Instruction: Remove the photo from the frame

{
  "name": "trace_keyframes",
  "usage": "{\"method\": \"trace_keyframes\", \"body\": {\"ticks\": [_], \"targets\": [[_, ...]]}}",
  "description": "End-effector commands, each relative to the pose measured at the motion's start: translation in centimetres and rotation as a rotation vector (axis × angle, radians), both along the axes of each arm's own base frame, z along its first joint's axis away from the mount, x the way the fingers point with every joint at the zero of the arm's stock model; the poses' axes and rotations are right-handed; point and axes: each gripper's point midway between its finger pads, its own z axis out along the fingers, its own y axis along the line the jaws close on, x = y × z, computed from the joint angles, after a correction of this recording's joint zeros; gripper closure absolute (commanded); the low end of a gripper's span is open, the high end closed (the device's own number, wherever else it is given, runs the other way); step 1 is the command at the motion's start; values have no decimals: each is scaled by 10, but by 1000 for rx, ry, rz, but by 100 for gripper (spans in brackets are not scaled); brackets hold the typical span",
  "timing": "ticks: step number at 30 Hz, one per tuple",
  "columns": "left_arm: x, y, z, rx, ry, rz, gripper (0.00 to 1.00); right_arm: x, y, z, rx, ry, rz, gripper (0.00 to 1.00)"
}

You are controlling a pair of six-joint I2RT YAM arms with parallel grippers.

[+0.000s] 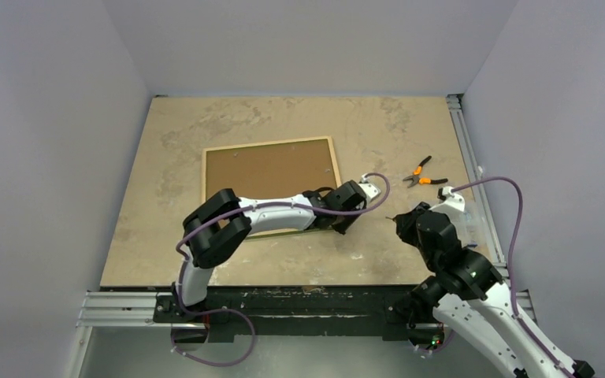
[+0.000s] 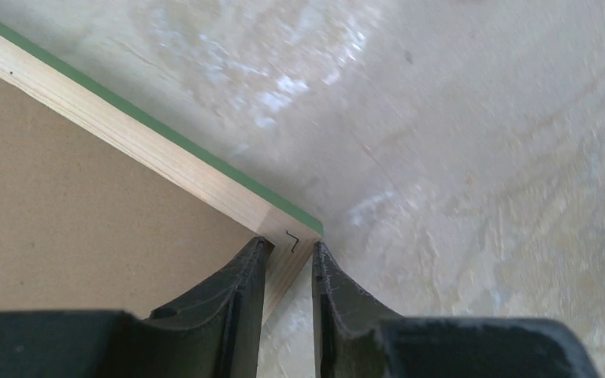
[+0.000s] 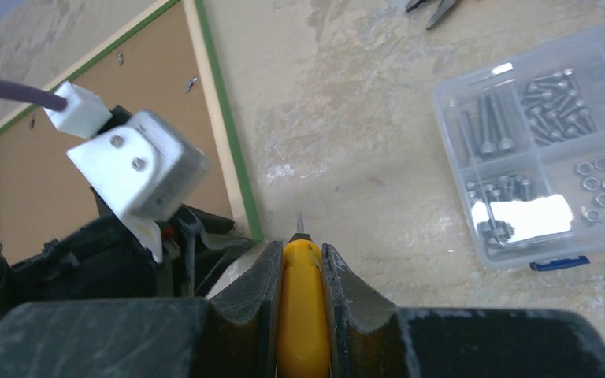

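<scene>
- Your left gripper [image 2: 287,252] pinches the frame [image 2: 150,146] at its near right corner, jaws narrow: one finger on the backing side, the other outside the wood rail.
- The frame lies face down on the table [image 1: 378,126] with the photo [image 1: 268,169] seated in it, brown back up.
- Your right gripper [image 3: 303,248] is clamped on a yellow-handled pointed tool [image 3: 303,315], just right of that corner.

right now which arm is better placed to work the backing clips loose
Right, probably. The right gripper holds a yellow-handled pointed tool, tip aimed near the frame edge. The left gripper is busy pinching the frame's corner, so it looks set to steady it.
</scene>
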Motion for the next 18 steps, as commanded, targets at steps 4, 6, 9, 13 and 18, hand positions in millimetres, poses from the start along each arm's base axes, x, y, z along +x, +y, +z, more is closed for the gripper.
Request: {"method": "trace_keyframes", "body": {"ticks": [4, 6, 9, 13, 18], "targets": [[71, -10, 34, -236, 184, 268, 100, 1, -20, 27, 35, -73, -118, 100], [90, -20, 45, -309, 249, 314, 100, 2, -12, 27, 37, -70, -75, 100], [118, -40, 64, -472, 372, 348, 100, 3, -5, 27, 33, -66, -37, 100], [146, -45, 95, -591, 426, 331, 81, 3, -1, 29, 29, -59, -10, 100], [133, -5, 131, -533, 241, 222, 44, 5, 5, 27, 31, -58, 17, 100]]}}
